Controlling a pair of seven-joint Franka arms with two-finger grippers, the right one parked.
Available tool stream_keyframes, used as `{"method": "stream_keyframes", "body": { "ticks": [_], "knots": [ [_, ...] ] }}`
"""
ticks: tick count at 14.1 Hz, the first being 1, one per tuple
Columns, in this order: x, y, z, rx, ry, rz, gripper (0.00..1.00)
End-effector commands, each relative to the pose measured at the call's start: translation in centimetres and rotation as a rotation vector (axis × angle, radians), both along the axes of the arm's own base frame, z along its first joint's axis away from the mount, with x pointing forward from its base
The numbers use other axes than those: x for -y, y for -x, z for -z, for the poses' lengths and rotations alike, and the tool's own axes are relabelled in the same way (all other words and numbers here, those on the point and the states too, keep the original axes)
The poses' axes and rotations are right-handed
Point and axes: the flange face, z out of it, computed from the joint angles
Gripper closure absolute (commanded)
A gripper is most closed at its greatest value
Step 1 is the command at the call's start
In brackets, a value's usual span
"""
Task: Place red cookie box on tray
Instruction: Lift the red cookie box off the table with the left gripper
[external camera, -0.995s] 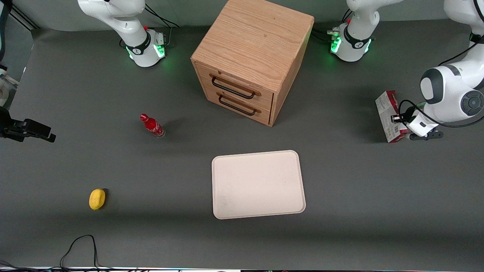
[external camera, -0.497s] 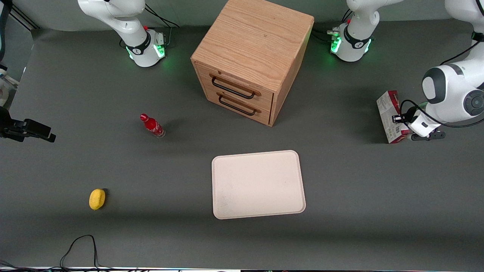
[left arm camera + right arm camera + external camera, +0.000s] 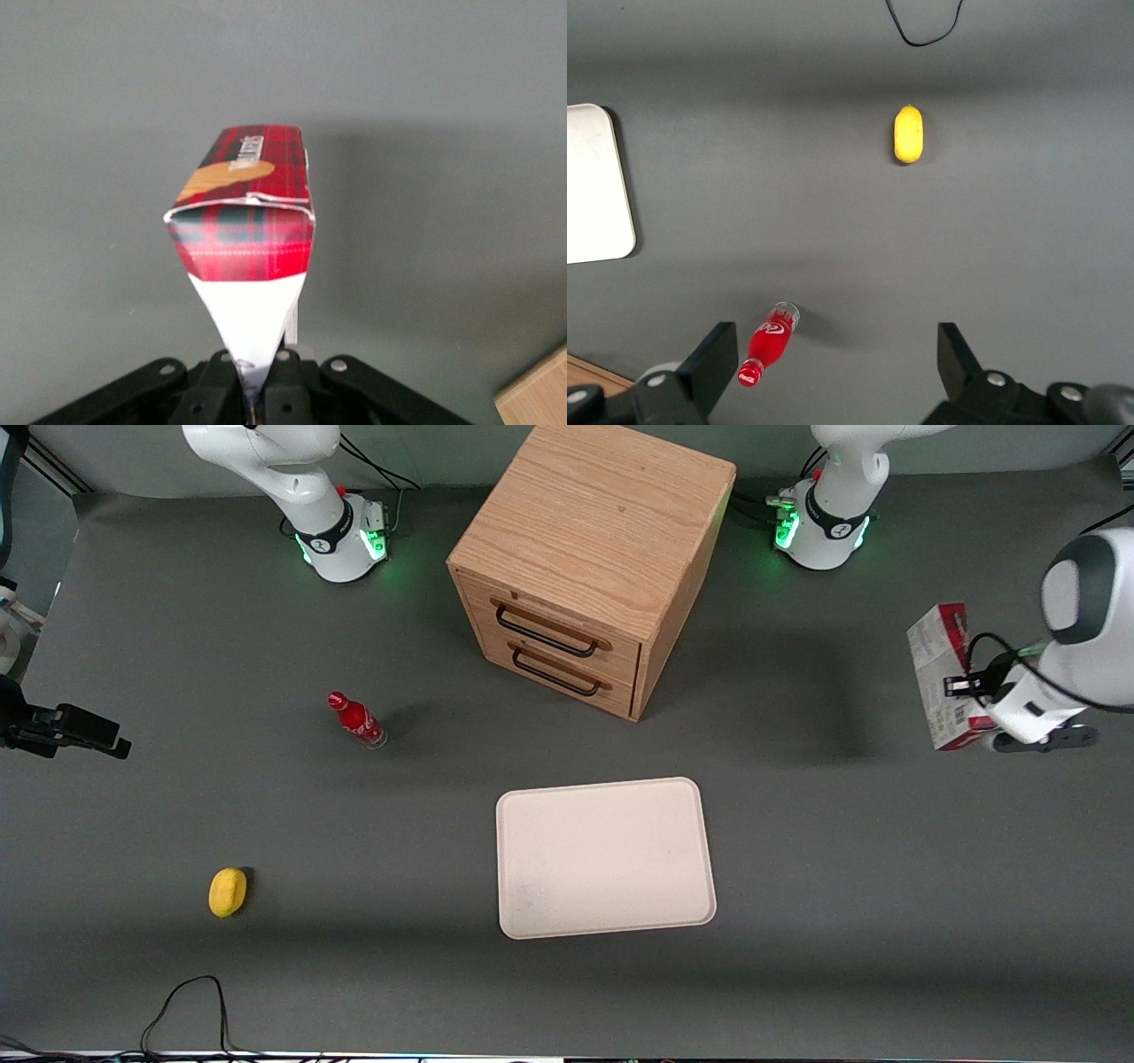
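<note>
Grey matting covers the whole table (image 3: 266,974). From the front, the gripper (image 3: 967,687) is out at the working arm's end of the table, its fingers closed on the red cookie box (image 3: 941,677), which is held well above the table with its grey-white barcode face showing, well apart from the tray (image 3: 605,857). The cream tray lies flat, nearer the camera than the wooden drawer cabinet (image 3: 589,558). Toward the parked arm's end stand a small red bottle (image 3: 356,720) and, nearer the camera, a yellow lemon-like fruit (image 3: 228,891).

At the left wrist, the fingers (image 3: 282,361) pinch the thin box (image 3: 244,221), its tartan end flap facing the camera above the grey mat.

At the right wrist, the bottle (image 3: 768,345), the fruit (image 3: 908,134) and a tray corner (image 3: 598,186) show.
</note>
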Motion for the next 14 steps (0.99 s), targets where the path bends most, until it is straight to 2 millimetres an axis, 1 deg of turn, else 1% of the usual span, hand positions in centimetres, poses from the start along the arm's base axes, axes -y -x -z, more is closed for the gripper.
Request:
{"method": "stream_keyframes", "body": {
  "ticks": [1, 2, 4, 5, 7, 8, 11, 12, 13, 14],
  "knots": [
    [0.5, -1.3, -7.4, 0.007, -0.021, -0.008, 1.00],
    [1.1, -1.7, -9.4, 0.009, -0.016, 0.000, 1.00],
    [1.4, -2.4, -12.5, 0.024, -0.013, 0.010, 1.00],
    [1.3, -3.0, -12.8, 0.028, -0.008, 0.008, 1.00],
    [1.4, -3.3, -13.1, 0.031, -0.001, 0.010, 1.00],
    [1.8, -3.5, -13.3, 0.036, -0.002, 0.010, 1.00],
    [5.0, -5.3, -13.1, 0.043, 0.033, 0.054, 1.00],
    [6.0, -6.3, -12.5, 0.032, 0.056, 0.070, 1.00],
    [6.1, -7.8, -11.8, 0.019, 0.073, 0.042, 1.00],
    [7.2, -9.3, -11.5, 0.013, 0.077, 0.017, 1.00]
  ]
}}
